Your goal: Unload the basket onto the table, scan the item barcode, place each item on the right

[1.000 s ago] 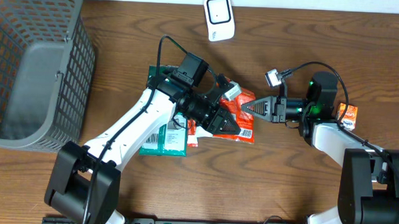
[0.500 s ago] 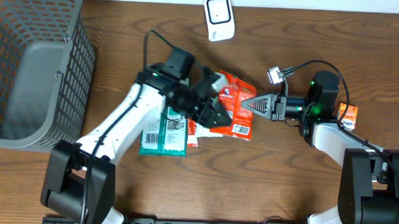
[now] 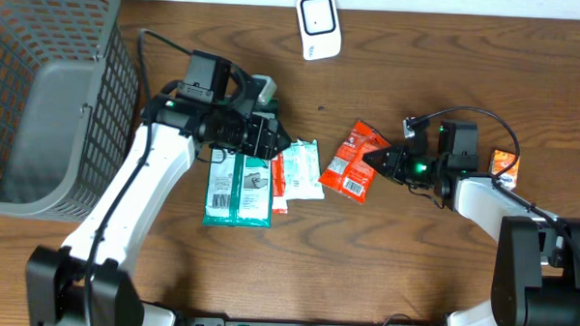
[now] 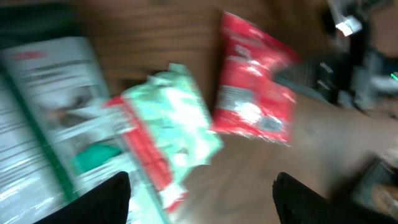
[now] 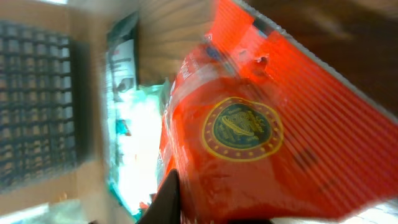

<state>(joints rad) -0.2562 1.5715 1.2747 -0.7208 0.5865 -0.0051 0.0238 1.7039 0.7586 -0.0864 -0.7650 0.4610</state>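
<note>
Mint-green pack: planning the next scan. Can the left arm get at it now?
Likely yes: the open left gripper hovers beside the mint-green pack, which lies uncovered; the red packet sits apart.

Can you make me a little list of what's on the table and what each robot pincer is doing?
Right pincer: shut on an edge of the red packet
Left pincer: open, holding nothing
Lying flat: green and white packet, next to the teal packet
Back edge of table: white scanner
Far left: grey basket
</note>
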